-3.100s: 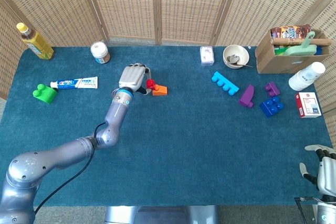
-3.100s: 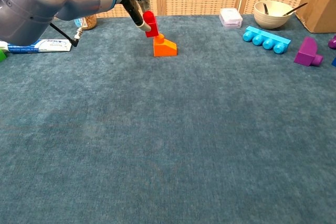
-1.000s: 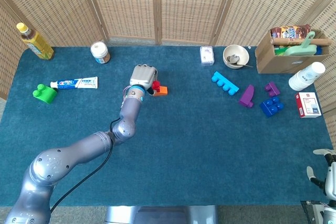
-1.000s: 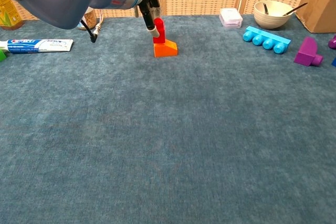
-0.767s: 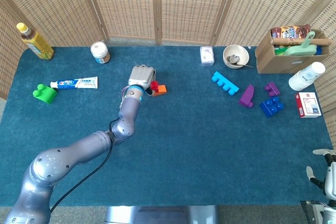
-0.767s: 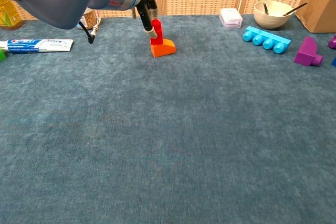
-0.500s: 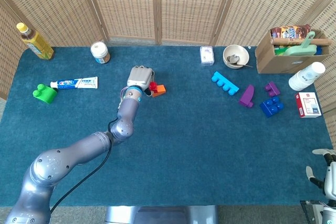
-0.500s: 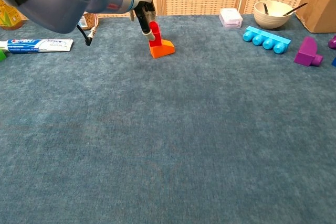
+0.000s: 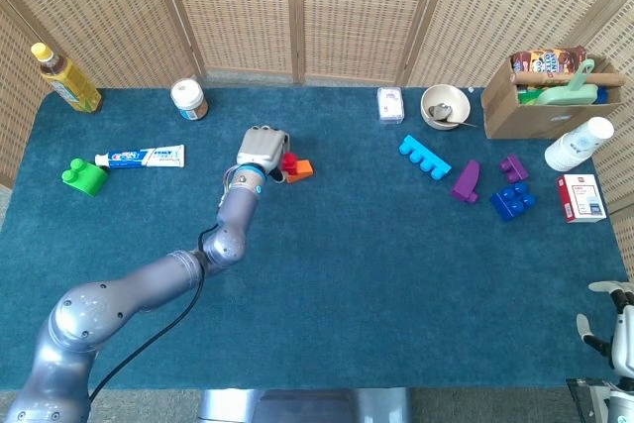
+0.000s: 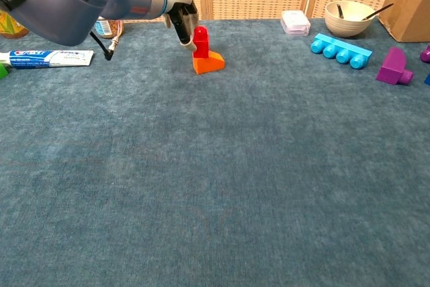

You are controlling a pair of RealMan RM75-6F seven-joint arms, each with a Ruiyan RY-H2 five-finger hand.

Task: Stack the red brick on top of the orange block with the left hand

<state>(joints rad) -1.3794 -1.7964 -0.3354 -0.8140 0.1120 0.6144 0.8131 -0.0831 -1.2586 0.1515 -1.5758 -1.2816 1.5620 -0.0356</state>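
The red brick (image 10: 200, 41) stands upright on the orange block (image 10: 209, 63) at the table's far middle-left; in the head view the red brick (image 9: 288, 159) sits at the left end of the orange block (image 9: 300, 169). My left hand (image 10: 176, 9) hovers just left of the brick, its dark fingers (image 10: 183, 30) beside the brick's left face and none wrapped over it. From above, the left hand (image 9: 263, 149) covers the brick's left edge. My right hand (image 9: 609, 329) shows only partly at the lower right corner, its fingers apart and holding nothing.
A toothpaste tube (image 9: 141, 157), green brick (image 9: 84, 176), jar (image 9: 188, 99) and bottle (image 9: 63, 78) lie to the left. A small box (image 9: 390, 104), bowl (image 9: 444, 106), cyan brick (image 9: 424, 157), purple and blue bricks (image 9: 514, 200) and a cardboard box (image 9: 550, 96) lie to the right.
The red brick was carried right and set onto the orange block. The pair slid slightly left with the hand. The brick now stands upright and the fingers have drawn off to its left.
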